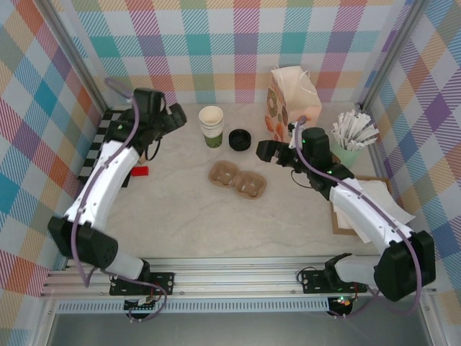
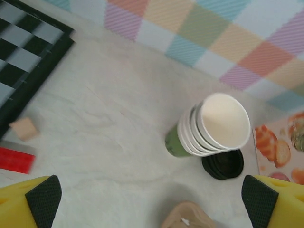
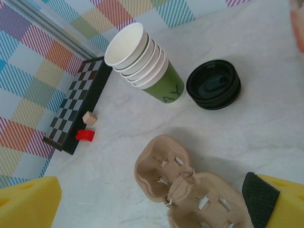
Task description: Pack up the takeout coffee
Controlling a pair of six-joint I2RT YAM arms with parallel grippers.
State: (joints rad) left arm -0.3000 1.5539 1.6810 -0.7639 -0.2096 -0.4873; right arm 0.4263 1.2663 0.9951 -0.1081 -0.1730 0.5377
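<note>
both arm bases sit at the bottom of the overhead view, bolted along the near edge of the pale table (image 1: 180, 223). from there the left gripper (image 1: 176, 115) reaches toward the far left, its claw spread wide and holding nothing, close to a checkerboard (image 1: 101, 140) and a red block (image 1: 139, 171). the right gripper (image 1: 265, 150) hangs near the middle right, equally wide and unloaded. between the 2 claws stand a stack of cups (image 1: 211, 124) and, just to its right, the black lid (image 1: 240, 139), flat on the table. nearer the bases lies a cardboard carrier (image 1: 238, 180) with 2 wells; a printed paper bag (image 1: 292, 97) and a mint-green cup of white sticks (image 1: 351, 140) stand at the back right. on the left wrist camera, the fingertips (image 2: 45, 199) sit far apart at the bottom corners, with the stack and lid (image 2: 223, 164) ahead and a small wooden cube (image 2: 23, 128) by the board. on the right wrist camera, the jaws are wide over the carrier (image 3: 190, 190); the lid (image 3: 213, 84) lies just beside the stack, apart from both claws, and may be 2 lids nested, hard to tell.
</note>
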